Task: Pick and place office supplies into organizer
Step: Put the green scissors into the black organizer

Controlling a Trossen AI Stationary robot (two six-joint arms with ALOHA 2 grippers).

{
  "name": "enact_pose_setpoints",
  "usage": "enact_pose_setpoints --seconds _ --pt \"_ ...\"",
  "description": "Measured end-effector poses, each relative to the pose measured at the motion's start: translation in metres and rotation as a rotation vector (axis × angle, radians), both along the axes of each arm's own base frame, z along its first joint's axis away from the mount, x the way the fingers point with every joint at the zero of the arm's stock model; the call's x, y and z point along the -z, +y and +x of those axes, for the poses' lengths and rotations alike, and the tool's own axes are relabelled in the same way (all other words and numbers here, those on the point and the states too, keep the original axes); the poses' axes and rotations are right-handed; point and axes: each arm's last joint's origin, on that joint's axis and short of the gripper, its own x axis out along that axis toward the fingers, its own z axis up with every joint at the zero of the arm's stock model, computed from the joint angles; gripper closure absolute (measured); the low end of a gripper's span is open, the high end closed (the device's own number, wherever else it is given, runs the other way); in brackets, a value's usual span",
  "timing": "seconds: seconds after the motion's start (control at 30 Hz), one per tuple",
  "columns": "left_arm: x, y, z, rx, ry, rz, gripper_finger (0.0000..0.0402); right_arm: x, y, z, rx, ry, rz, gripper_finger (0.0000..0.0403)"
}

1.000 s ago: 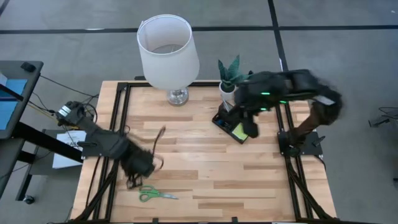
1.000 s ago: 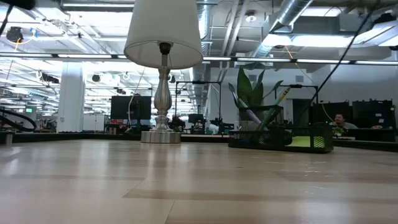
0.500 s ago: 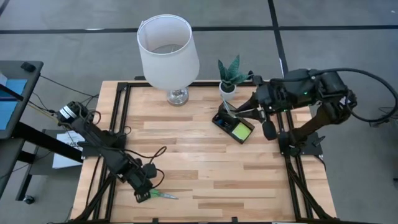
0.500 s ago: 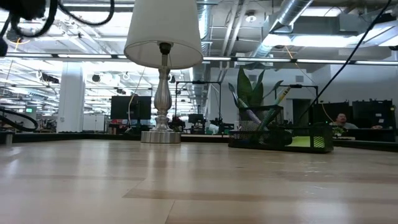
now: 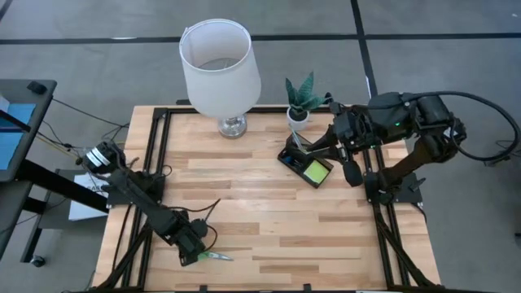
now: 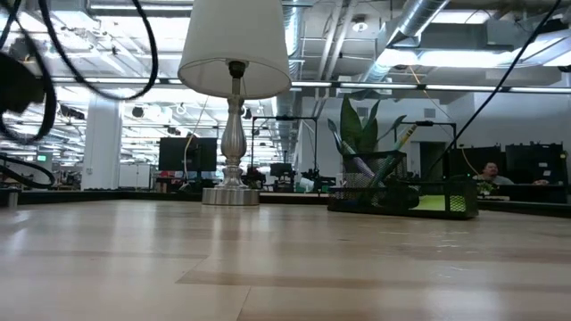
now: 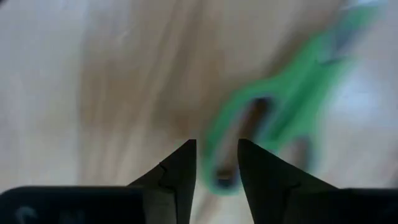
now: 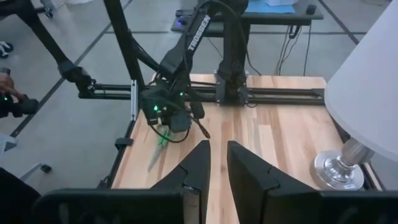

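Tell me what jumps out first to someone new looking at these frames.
The big white lamp at the table's back edge dominates. Next, the left tool low over the green-handled scissors near the front-left edge, its fingers slightly apart around a handle loop. The right tool waits high above the black organizer, which holds a lime pad, next to the small plant.

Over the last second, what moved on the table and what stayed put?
The left gripper swung from the table's middle-left down to the green-handled scissors at the front edge, fingers parted over the handles, not gripping yet. The right gripper rose a little higher above the organizer. Scissors, organizer, lamp and plant stayed put.
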Motion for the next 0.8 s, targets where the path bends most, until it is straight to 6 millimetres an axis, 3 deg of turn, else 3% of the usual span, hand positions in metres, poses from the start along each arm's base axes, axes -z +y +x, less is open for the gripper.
enact_pose_setpoints --seconds 0.2,0.37,0.53,0.7,0.8 --pt "0.017 0.000 0.000 0.002 0.086 0.081 0.0307 0.000 0.000 0.000 -0.002 -0.001 -0.005 0.0355" --pt "0.020 -0.001 0.001 -0.011 0.068 0.097 0.0320 0.000 0.000 0.000 -0.002 -0.002 -0.006 0.0355" --pt "0.021 0.001 0.001 -0.010 0.087 0.105 0.0372 0.000 0.000 0.000 0.000 -0.003 -0.007 0.0355" --pt "0.006 0.006 0.013 0.105 0.154 0.130 0.0388 0.000 -0.001 0.000 0.009 -0.006 -0.010 0.0355" --pt "-0.021 0.019 0.027 0.175 0.197 0.216 0.0395 -0.002 -0.002 0.001 0.017 -0.022 -0.006 0.0355"
